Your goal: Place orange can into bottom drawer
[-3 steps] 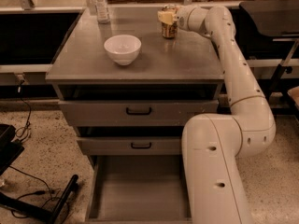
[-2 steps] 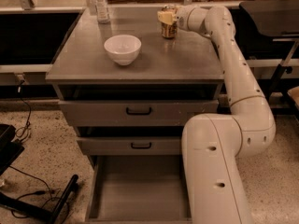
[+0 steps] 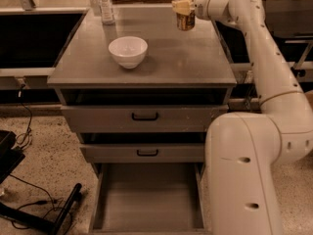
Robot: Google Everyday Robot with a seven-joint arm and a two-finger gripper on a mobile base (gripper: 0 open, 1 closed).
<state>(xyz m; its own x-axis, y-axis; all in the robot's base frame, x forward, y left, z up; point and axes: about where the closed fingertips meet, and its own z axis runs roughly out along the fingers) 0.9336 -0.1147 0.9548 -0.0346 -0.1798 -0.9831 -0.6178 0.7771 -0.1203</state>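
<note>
The orange can (image 3: 186, 19) is at the back right of the grey cabinet top (image 3: 161, 58), held just above the surface. My gripper (image 3: 182, 6) reaches in from the right and is shut on the can's upper part, hiding its top. The bottom drawer (image 3: 146, 199) is pulled open at the bottom of the view, a plain grey tray with nothing in it. My white arm runs down the right side of the cabinet.
A white bowl (image 3: 127, 51) stands at centre left on the top. A clear plastic bottle (image 3: 104, 4) stands at the back left. Two shallower drawers with black handles (image 3: 145, 116) are slightly open. Black cables and a stand (image 3: 44, 209) lie on the floor at left.
The gripper has lifted the can off the cabinet top and moved it slightly up and to the right. The bowl and bottle have not moved.
</note>
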